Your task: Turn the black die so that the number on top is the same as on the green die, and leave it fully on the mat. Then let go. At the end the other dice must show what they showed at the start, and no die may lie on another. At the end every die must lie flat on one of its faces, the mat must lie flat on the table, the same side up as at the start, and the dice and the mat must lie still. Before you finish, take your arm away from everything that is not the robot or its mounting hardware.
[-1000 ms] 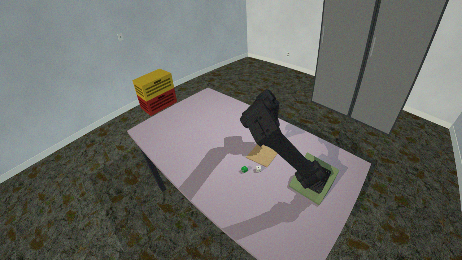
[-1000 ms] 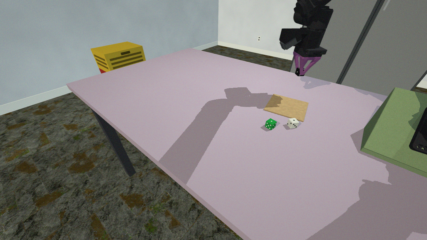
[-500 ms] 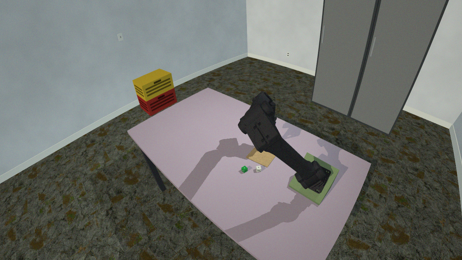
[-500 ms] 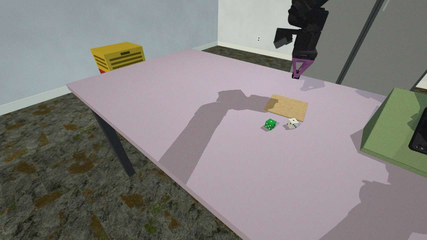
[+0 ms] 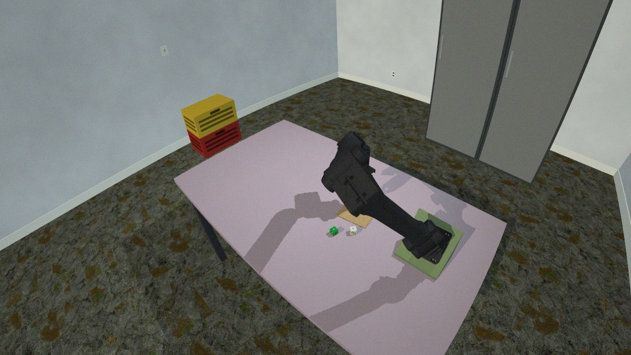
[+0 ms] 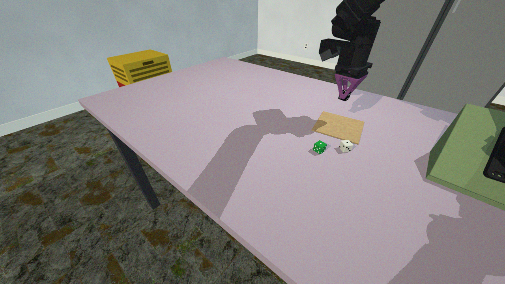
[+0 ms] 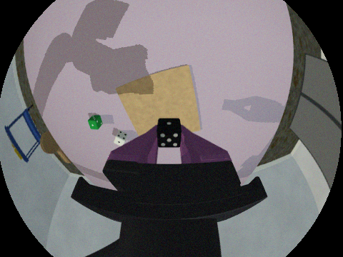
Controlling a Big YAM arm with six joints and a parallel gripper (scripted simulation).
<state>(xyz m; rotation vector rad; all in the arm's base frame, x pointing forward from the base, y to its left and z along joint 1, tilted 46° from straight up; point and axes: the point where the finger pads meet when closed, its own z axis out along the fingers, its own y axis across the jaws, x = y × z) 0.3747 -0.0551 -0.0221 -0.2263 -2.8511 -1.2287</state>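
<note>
My gripper (image 6: pixel 344 96), with purple fingers, is shut on the black die (image 7: pixel 168 133) and holds it high above the table, over the far side of the tan mat (image 6: pixel 339 126). The die's face toward the wrist camera shows several white pips. The green die (image 6: pixel 319 147) lies flat on the table in front of the mat, a little off its near edge. It also shows in the wrist view (image 7: pixel 94 122) and in the top view (image 5: pixel 333 230). The mat (image 5: pixel 353 216) is partly hidden by my arm there.
A white die (image 6: pixel 346 145) lies on the table right of the green die, close to the mat's near corner. My arm's green base plate (image 5: pixel 430 247) sits at the table's right side. Yellow and red crates (image 5: pixel 212 124) stand on the floor beyond the table.
</note>
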